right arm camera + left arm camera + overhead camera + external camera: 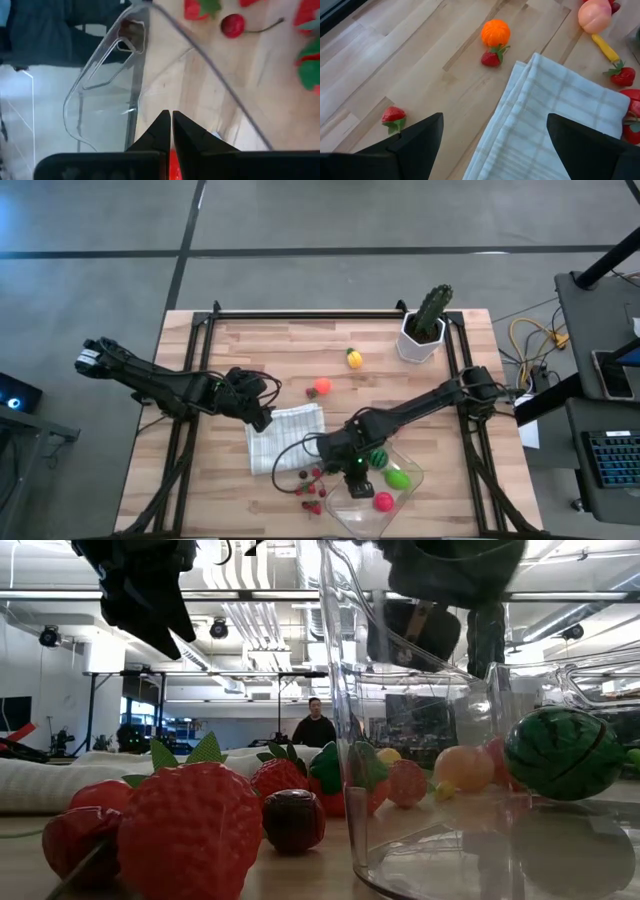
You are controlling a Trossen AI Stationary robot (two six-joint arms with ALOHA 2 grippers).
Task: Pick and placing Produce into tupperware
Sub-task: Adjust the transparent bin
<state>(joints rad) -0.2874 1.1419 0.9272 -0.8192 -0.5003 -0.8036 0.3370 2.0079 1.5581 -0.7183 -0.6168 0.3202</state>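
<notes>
The clear tupperware (412, 488) stands on the table at the near right. It holds a toy watermelon (378, 458), a green piece (398, 478) and a pink one (383, 501). Small red berries (310, 485) lie on the wood beside its left wall. My right gripper (355, 477) hangs shut over the tupperware's left wall (135, 75), fingertips (165, 120) together. My left gripper (260, 416) hovers open above the left edge of the folded checked cloth (555, 110) and holds nothing. An orange piece (495, 33) and strawberries (491, 58) lie beyond the cloth. My right gripper points slanting down over the tupperware's wall, clear of it. A strip of red (172, 162) shows in the slit behind the shut tips. I cannot tell whether it is gripped or lies below.
A cactus in a white pot (425, 328) stands at the far right. A yellow piece (354, 358) and an orange-pink one (322, 387) lie mid-table. Black frame rails run along both table sides. A person (314, 725) stands far off in the room.
</notes>
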